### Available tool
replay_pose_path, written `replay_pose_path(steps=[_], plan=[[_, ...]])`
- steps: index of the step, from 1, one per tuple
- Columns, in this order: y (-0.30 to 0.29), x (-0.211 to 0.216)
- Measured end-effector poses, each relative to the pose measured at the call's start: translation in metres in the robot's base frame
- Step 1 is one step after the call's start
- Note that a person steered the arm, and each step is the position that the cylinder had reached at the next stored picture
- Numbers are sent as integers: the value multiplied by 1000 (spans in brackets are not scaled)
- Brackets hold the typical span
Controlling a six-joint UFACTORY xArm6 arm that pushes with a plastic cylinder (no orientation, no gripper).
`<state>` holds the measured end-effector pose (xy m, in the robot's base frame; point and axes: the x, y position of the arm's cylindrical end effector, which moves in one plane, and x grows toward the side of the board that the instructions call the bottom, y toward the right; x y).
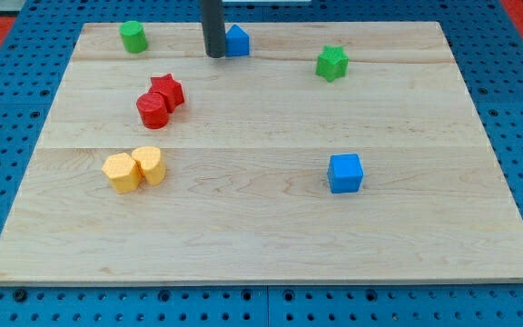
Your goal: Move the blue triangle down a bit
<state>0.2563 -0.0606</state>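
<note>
The blue triangle [237,41] sits near the view's top edge of the wooden board [261,236], a little left of centre. My rod comes down from the view's top and my tip [215,55] rests on the board right against the triangle's left side, partly hiding it.
A green cylinder [133,36] is at the top left. A green star [331,63] is at the top right. A red star [167,90] touches a red cylinder [152,110]. Two yellow blocks [121,172] [149,164] sit at the left. A blue cube [345,173] is at the right.
</note>
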Motion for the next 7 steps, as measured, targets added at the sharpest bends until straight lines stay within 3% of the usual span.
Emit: replay_pose_path(steps=[1,2,3,4,7], plan=[[24,-17],[10,-20],[-30,-21],[-65,-57],[9,-63]])
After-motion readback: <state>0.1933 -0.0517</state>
